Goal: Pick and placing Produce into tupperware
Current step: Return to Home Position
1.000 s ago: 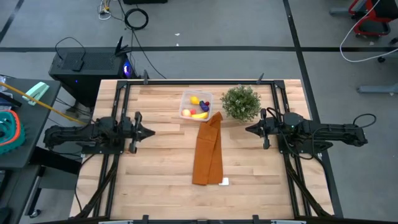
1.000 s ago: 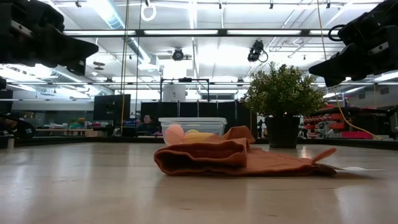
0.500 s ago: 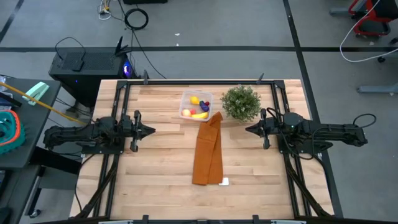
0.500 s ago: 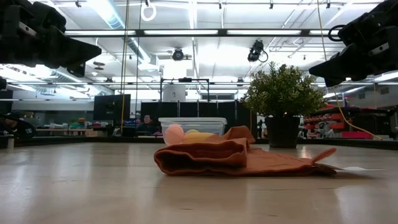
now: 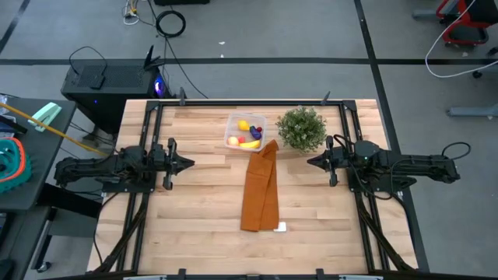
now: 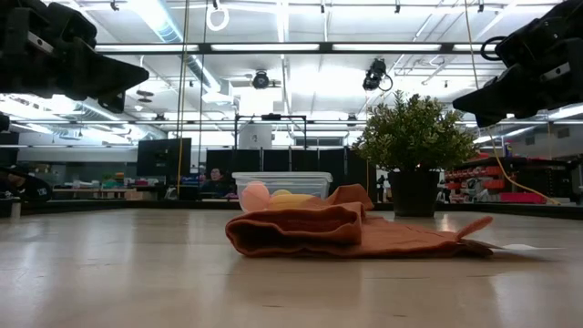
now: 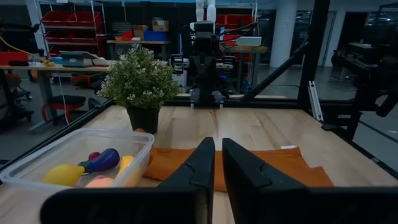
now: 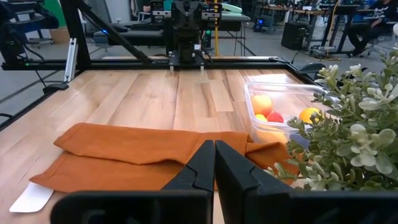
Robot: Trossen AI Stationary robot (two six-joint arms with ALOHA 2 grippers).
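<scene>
The clear tupperware [image 5: 244, 131] stands near the table's far edge and holds the produce: a yellow lemon [image 5: 243, 124], a banana [image 5: 249, 145], a red-orange fruit [image 5: 232, 141] and a dark purple piece [image 5: 256, 133]. It also shows in the left wrist view [image 7: 81, 158] and the right wrist view [image 8: 280, 102]. My left gripper [image 5: 189, 164] hovers shut over the table's left side, touching nothing. My right gripper [image 5: 310, 162] hovers shut over the right side, also touching nothing.
A long orange-brown cloth [image 5: 261, 189] lies down the middle of the table, its far end against the tupperware. A green potted plant [image 5: 301, 128] stands right of the box. A small white tag [image 5: 281, 227] lies by the cloth's near end.
</scene>
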